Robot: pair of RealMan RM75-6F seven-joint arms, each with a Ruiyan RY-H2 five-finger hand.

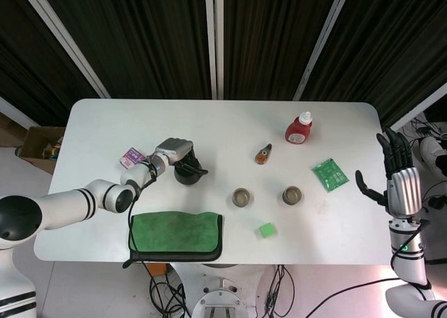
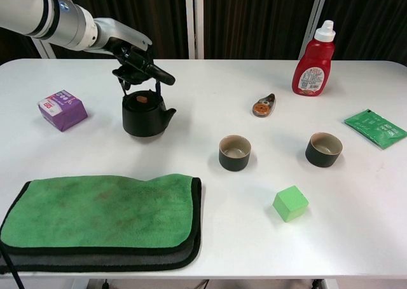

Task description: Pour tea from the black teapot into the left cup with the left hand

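Observation:
The black teapot (image 2: pixel 145 114) (image 1: pixel 187 172) stands upright on the white table, spout toward the cups. My left hand (image 2: pixel 137 63) (image 1: pixel 174 152) is right above it, fingers curled around the arched handle over the lid. The left cup (image 2: pixel 234 152) (image 1: pixel 242 197), dark and empty-looking, sits to the right of the pot. A second cup (image 2: pixel 324 149) (image 1: pixel 292 194) stands further right. My right hand (image 1: pixel 398 178) hovers upright past the table's right edge with fingers spread, holding nothing.
A folded green cloth (image 2: pixel 102 213) lies at the front left. A purple packet (image 2: pixel 62 109) sits left of the pot. A red sauce bottle (image 2: pixel 313 61), a small brown object (image 2: pixel 263 105), a green sachet (image 2: pixel 375 127) and a green cube (image 2: pixel 290 203) lie on the right half.

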